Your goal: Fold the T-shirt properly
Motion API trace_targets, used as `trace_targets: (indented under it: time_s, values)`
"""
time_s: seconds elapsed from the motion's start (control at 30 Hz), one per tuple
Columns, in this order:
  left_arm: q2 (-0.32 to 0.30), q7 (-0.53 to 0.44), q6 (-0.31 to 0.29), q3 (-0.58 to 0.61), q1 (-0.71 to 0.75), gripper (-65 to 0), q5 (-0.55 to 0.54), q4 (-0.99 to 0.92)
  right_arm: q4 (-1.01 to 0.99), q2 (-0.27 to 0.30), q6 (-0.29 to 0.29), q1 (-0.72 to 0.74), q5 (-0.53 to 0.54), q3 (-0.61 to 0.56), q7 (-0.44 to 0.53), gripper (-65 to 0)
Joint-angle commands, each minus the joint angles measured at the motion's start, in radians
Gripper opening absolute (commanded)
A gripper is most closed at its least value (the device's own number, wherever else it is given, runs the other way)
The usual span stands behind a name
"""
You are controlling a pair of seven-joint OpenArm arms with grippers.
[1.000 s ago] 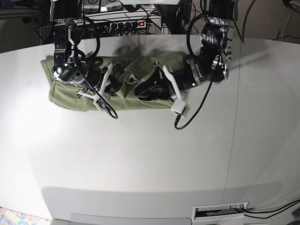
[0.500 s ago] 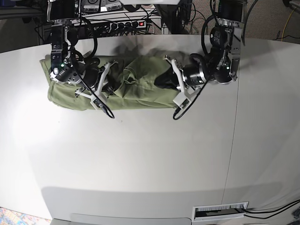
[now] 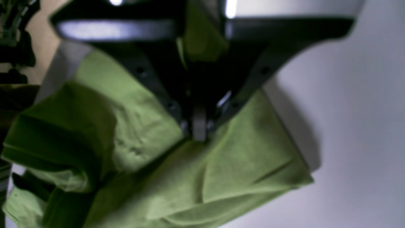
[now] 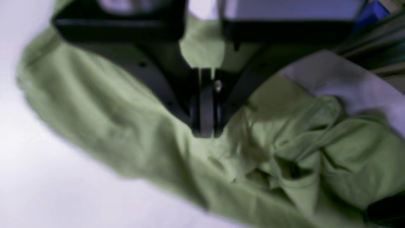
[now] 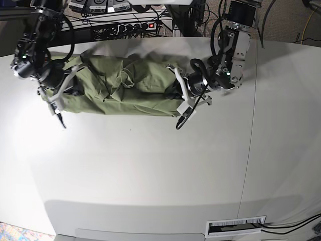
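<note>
Crumpled lengthwise, the T-shirt (image 5: 120, 88) lies stretched along the far edge of the desk (image 5: 150, 165). The left gripper's jaws are clenched on its cloth at one end; the right gripper (image 4: 206, 131) is empty above the other.

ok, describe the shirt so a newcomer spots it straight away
Start from the white table and look to its far edge. The T-shirt lies there as a long, rumpled olive-green bundle stretched between the two arms. It is the only cloth and the only green thing on the table; everything near it is black and white robot hardware.
</note>
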Motion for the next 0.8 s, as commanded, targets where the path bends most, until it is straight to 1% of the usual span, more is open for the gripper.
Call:
trace_targets:
  time_s: [0.0, 0.1, 0.13, 0.17, 0.3, 0.43, 0.57, 0.63, 0.7, 0.77]
  values:
    - [-0.003, 0.039, 0.032, 0.003, -0.003, -65.0, 0.058, 0.001, 0.015, 0.033, 0.000, -0.009, 0.026, 0.037, 0.001, -63.2]
    - [-0.003, 0.052, 0.034, 0.003, -0.003, -65.0, 0.082, 0.001, 0.015, 0.076, 0.000, -0.052, 0.087, 0.127, -0.006, -52.3]
    - [-0.003, 0.062, 0.034, 0.003, -0.004, -65.0, 0.089, 0.001, 0.015, 0.085, 0.000, -0.063, 0.099, 0.154, -0.006, -50.0]
    - [-0.004, 0.076, 0.035, 0.003, -0.006, -65.0, 0.089, 0.001, 0.015, 0.094, 0.000, -0.071, 0.104, 0.180, -0.006, -49.1]
    - [-0.004, 0.150, 0.035, 0.004, -0.036, -65.0, 0.088, 0.001, 0.015, 0.097, 0.000, -0.074, 0.105, 0.282, -0.008, -49.1]
    - [-0.009, 0.179, 0.039, 0.004, -0.056, -65.0, 0.089, 0.001, 0.015, 0.097, 0.000, -0.074, 0.104, 0.349, -0.023, -49.1]
    - [-0.040, 0.182, 0.042, 0.004, -0.055, -65.0, 0.101, 0.001, 0.013, 0.096, 0.000, -0.079, 0.085, 0.356, -0.035, -49.1]
    - [-0.063, 0.182, 0.046, 0.004, -0.055, -65.0, 0.127, 0.001, 0.013, 0.096, 0.000, -0.081, 0.086, 0.356, -0.035, -49.1]
    - [-0.086, 0.182, 0.079, 0.004, -0.055, -65.0, 0.141, 0.001, 0.013, 0.096, 0.000, -0.080, 0.085, 0.356, -0.031, -49.1]
    - [-0.109, 0.182, 0.090, 0.004, -0.055, -65.0, 0.144, 0.001, 0.012, 0.096, 0.000, -0.080, 0.086, 0.356, -0.030, -49.1]
